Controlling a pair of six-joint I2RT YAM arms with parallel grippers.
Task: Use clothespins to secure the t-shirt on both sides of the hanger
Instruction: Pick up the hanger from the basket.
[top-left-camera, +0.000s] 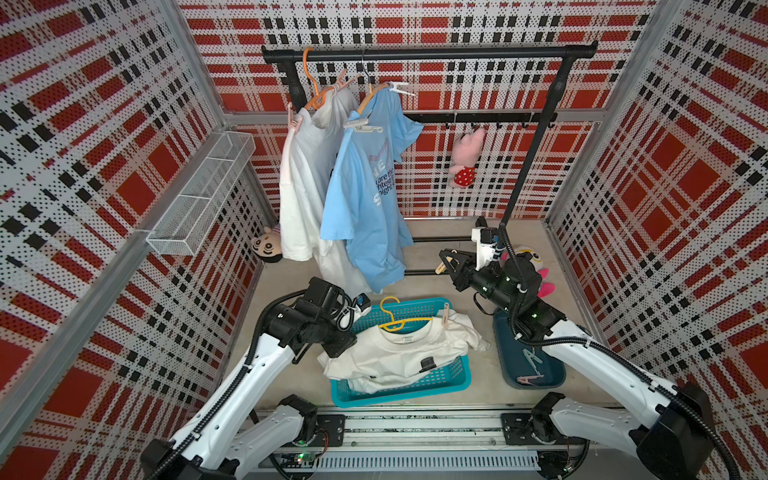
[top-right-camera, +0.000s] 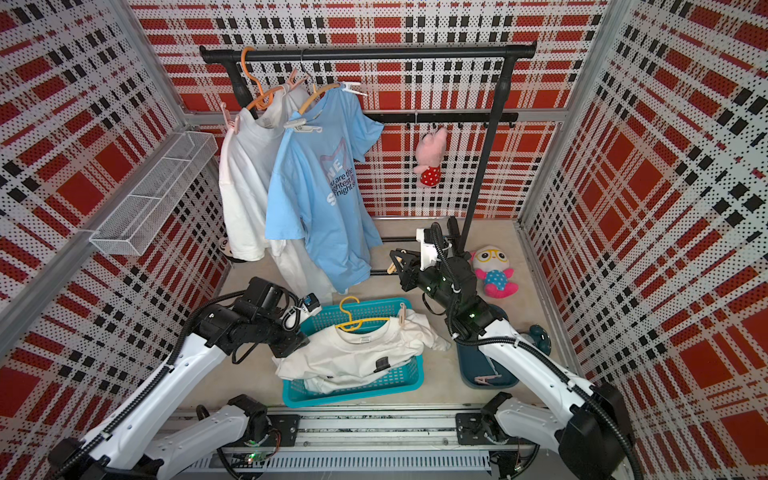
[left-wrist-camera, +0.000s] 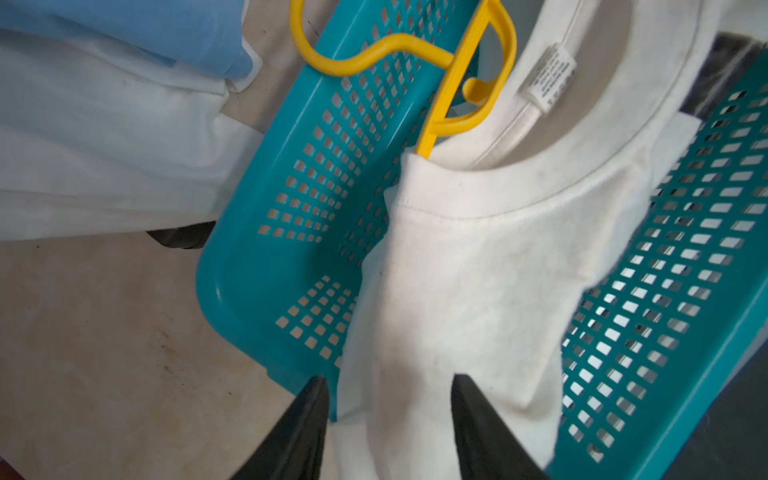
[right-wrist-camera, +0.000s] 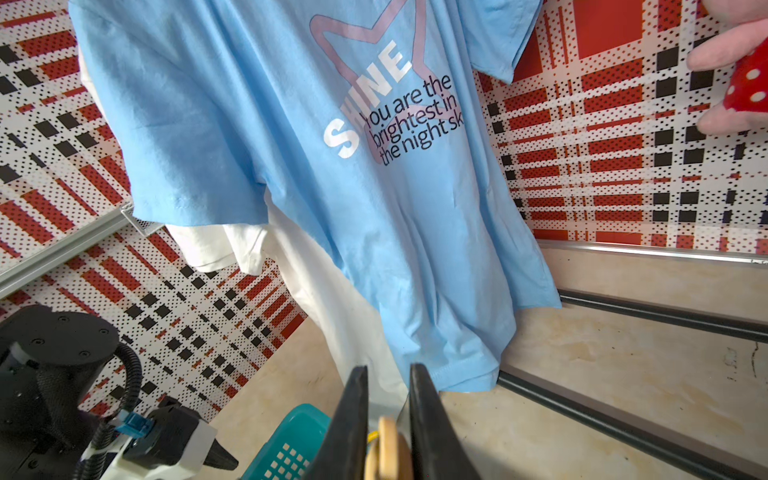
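2 clothespins (top-left-camera: 533, 356) show in the dark tray (top-left-camera: 555, 368), my right arm (top-left-camera: 582, 345) hiding the rest of it. 1 beige clothespin (right-wrist-camera: 388, 449) sits clamped in my right pincer (right-wrist-camera: 388, 368), cut off by the frame. 1 more clothespin (top-left-camera: 446, 318) grips the white t-shirt (top-left-camera: 395, 353) at the yellow hanger's (left-wrist-camera: 399, 40) end, over the basket (top-left-camera: 415, 392). My left pincer (left-wrist-camera: 388, 377) stands half-wide astride its other shoulder.

Teal basket (top-left-camera: 415, 395); yellow hanger (top-left-camera: 390, 325); cream t-shirt (top-left-camera: 395, 353); red-black plaid walls (top-left-camera: 415, 25).

My right hand (top-left-camera: 444, 262) pinches small beige clothespin (top-left-camera: 439, 269). White cotton t-shirt (top-left-camera: 399, 353) on yellow plastic hanger (top-left-camera: 392, 323) lies across teal slotted basket (top-left-camera: 399, 395); second beige clothespin (top-left-camera: 446, 316) clipped at shirt's shoulder.
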